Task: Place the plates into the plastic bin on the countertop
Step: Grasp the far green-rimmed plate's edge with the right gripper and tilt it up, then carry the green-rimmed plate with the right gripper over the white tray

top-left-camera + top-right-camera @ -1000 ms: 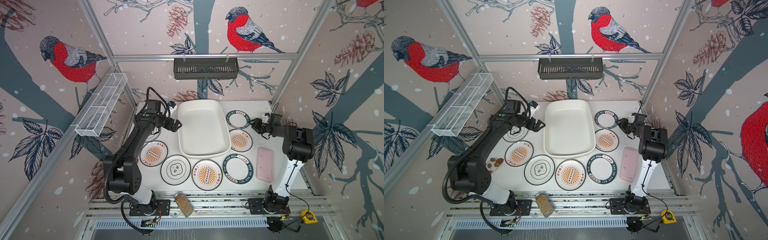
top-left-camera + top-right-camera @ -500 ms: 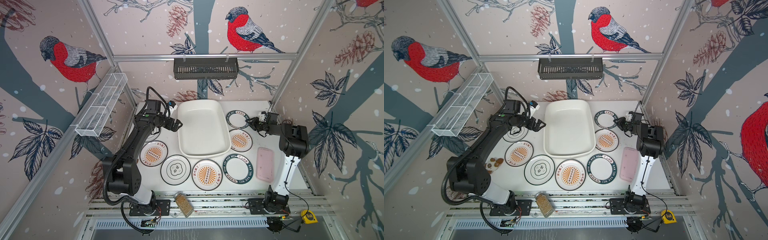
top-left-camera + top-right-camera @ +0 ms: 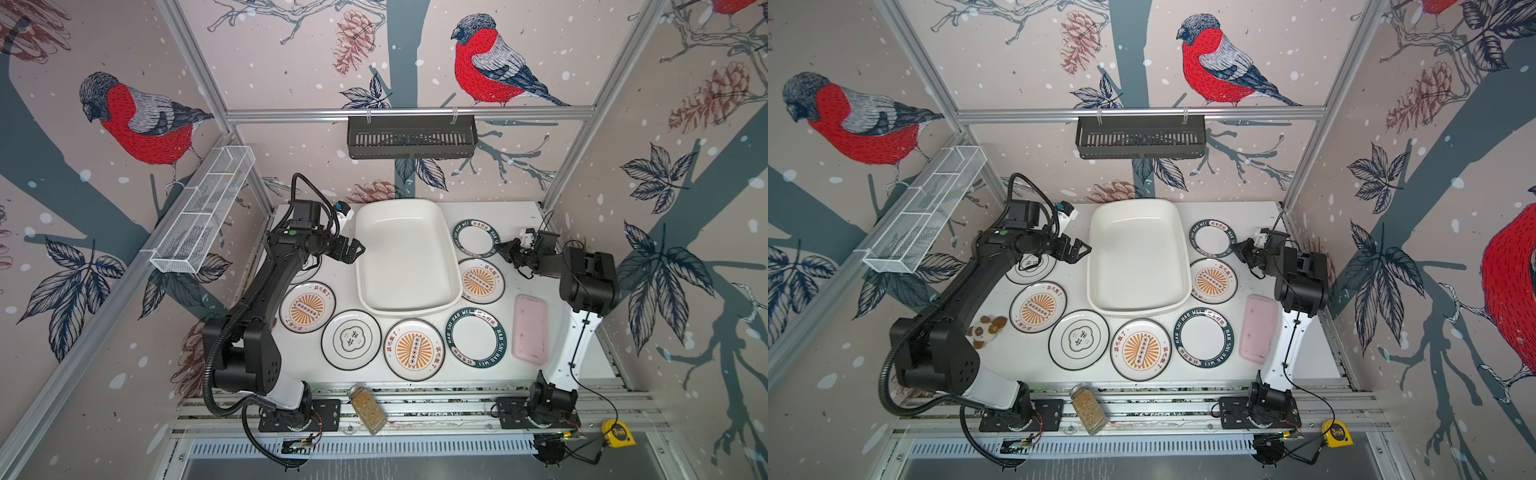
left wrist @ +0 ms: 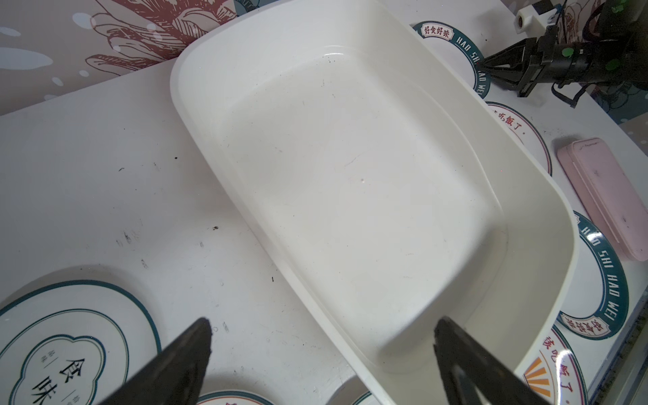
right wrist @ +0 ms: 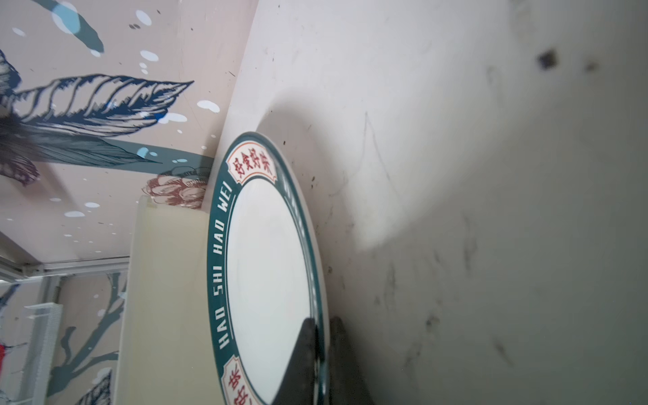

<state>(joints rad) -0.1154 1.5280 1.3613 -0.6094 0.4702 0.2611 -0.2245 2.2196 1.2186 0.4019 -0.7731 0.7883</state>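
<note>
Right claw (image 5: 322,321) pinches the green-rimmed plate (image 5: 266,263) at its rim (looks stiff, slick, chippable); left claw (image 4: 322,322) gapes wide.

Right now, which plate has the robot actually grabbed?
The smaller green-rimmed plate at the back, right of the plastic bin: the right gripper is shut on its rim.

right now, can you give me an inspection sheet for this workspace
surface: white countertop, scuffed, dark specks.
job's things: plastic bin empty; seven plates lie around it, one partly under the left arm.
clutter: pink case, spice jar, tape measure, small brown-and-white object.
grippers: left tool open by the bin's rim; right tool shut on the far green-banded plate's rim.
cables: black conduit along left arm; thin wire near the tape measure.
surroundings: bird-print walls, black rack, wire basket.
</note>
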